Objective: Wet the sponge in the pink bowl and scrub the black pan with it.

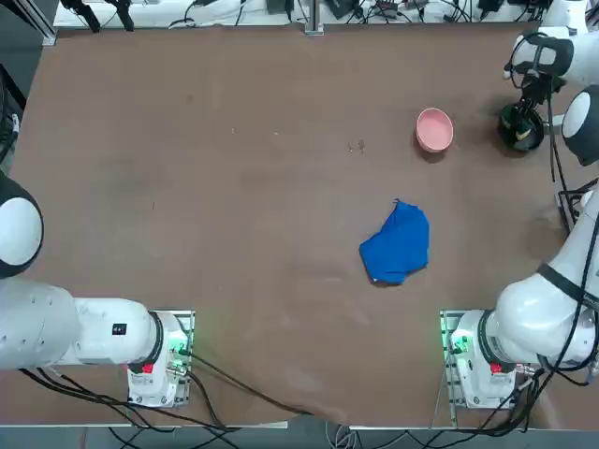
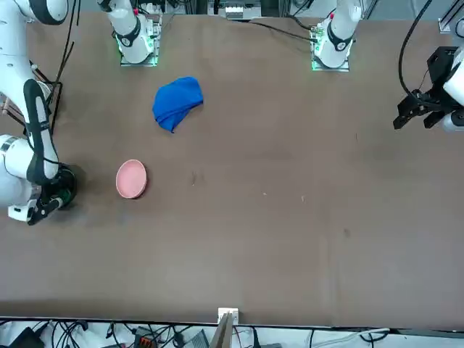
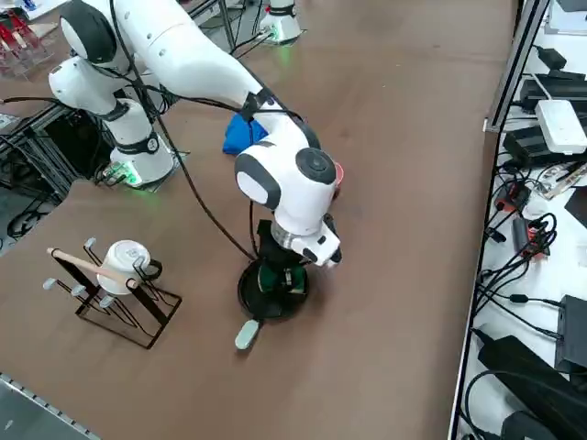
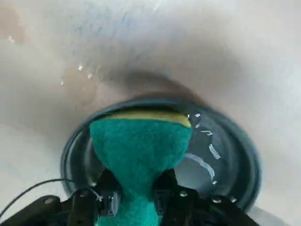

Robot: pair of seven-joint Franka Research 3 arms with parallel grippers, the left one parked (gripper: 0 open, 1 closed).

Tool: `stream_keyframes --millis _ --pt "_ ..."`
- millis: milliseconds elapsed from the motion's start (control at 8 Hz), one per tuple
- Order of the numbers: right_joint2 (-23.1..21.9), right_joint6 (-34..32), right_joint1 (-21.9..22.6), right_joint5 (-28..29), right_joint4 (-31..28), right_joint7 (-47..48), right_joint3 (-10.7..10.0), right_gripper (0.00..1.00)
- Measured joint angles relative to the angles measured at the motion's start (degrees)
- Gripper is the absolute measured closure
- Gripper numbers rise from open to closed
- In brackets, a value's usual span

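Observation:
My right gripper (image 4: 136, 200) is shut on the sponge (image 4: 138, 150), pinching its green body so that it flares out beyond the fingers (image 4: 109, 198); the yellow layer shows along its far edge. The sponge is pressed down inside the black pan (image 4: 235, 157), where wet streaks glint on the floor. In the right side view the gripper (image 3: 281, 275) stands upright over the black pan (image 3: 249, 295), whose pale handle points toward the near table edge. From overhead the pan (image 1: 520, 131) sits at the far right of the table, and the pink bowl (image 1: 434, 129) stands just left of it.
A crumpled blue cloth (image 1: 397, 245) lies mid-table, nearer the arm bases than the bowl. A wire rack with a white mug (image 3: 115, 284) stands near the table's right edge, close to the pan. Cables and devices lie beyond the far edge.

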Motion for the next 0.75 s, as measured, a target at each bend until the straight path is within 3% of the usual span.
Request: stream_keyframes --millis 375,750 --pt "-0.35 -5.32 -0.29 0.00 0.43 -0.17 -0.31 0.62" --pt "-4.35 -6.84 -0.30 -0.01 1.54 -0.29 -0.34 0.62"
